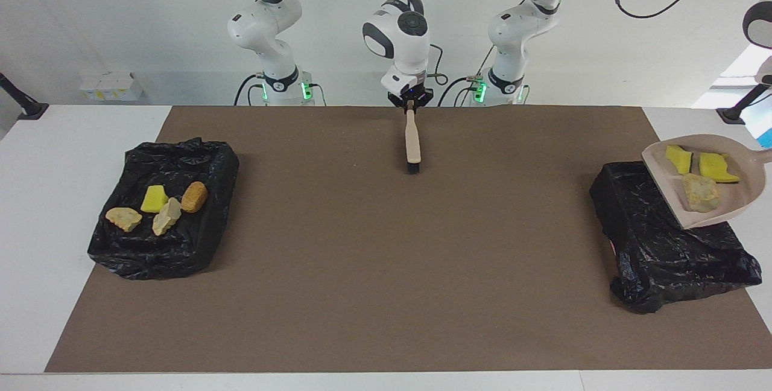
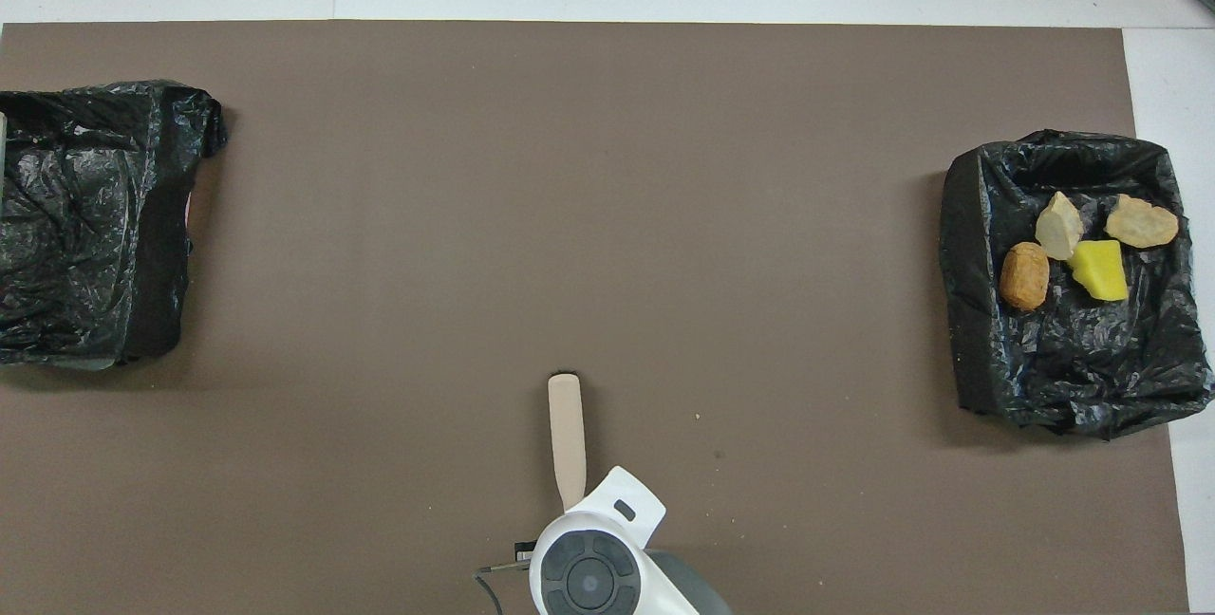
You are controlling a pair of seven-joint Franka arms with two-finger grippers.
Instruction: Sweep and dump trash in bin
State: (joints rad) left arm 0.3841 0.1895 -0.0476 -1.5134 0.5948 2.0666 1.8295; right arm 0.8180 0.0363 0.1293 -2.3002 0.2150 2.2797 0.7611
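Three pieces of trash (image 1: 699, 175) (two yellow sponge bits and one pale crumbly lump) lay in the beige dustpan (image 1: 745, 189), which hung tilted over the black-lined bin (image 1: 663, 246) at the left arm's end of the table. You could see only the start of the dustpan's handle running off the edge of the facing view, so the left gripper itself was out of sight; it was clenched, and what it gripped could not be seen. Four more scraps (image 1: 158, 204) (yellow, two pale, one orange-brown) sat in the other black-lined bin (image 1: 181, 246) at the right arm's end. Your right gripper (image 1: 410, 101) was clamped on the handle end of the brush (image 1: 412, 140), whose black bristles were down at the brown mat (image 1: 386, 258) close to the robots. That arm was folded back, with its wrist pointing down.
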